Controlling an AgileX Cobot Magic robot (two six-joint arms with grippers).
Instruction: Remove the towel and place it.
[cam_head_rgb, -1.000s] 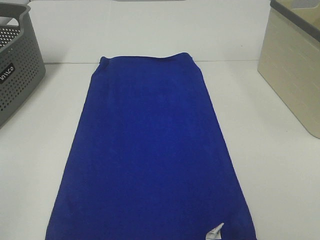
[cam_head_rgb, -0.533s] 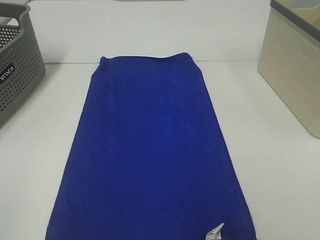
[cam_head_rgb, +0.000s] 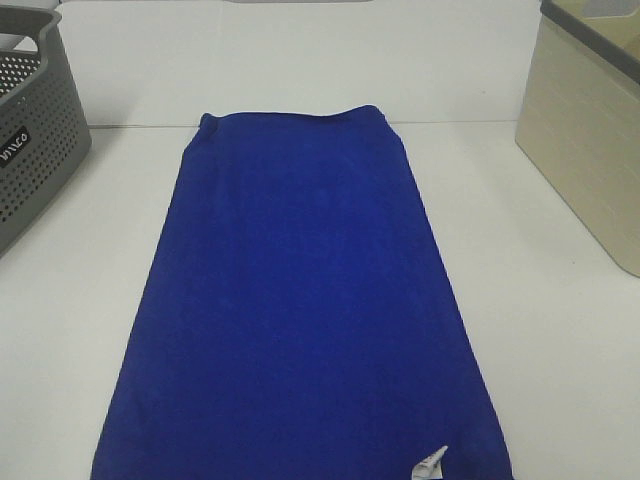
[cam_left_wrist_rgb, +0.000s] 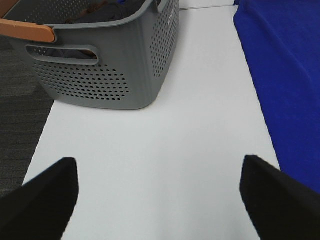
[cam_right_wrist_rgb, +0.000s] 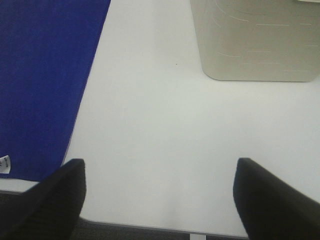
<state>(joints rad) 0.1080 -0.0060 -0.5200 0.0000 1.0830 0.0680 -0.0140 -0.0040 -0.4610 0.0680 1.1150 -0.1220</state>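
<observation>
The deep blue towel (cam_head_rgb: 300, 300) lies flat and spread out down the middle of the white table (cam_head_rgb: 560, 330), with a small white tag (cam_head_rgb: 430, 464) at its near right corner. Neither gripper shows in the exterior view. My left gripper (cam_left_wrist_rgb: 160, 197) is open and empty over bare table, with the towel's edge (cam_left_wrist_rgb: 290, 75) to one side. My right gripper (cam_right_wrist_rgb: 160, 197) is open and empty over bare table near the front edge, with the towel (cam_right_wrist_rgb: 40, 85) and its tag (cam_right_wrist_rgb: 4, 164) to one side.
A grey perforated basket (cam_head_rgb: 30, 140) stands at the far left, also in the left wrist view (cam_left_wrist_rgb: 100, 60), with an orange handle (cam_left_wrist_rgb: 27, 31). A beige bin (cam_head_rgb: 590, 140) stands at the far right, also in the right wrist view (cam_right_wrist_rgb: 255, 40).
</observation>
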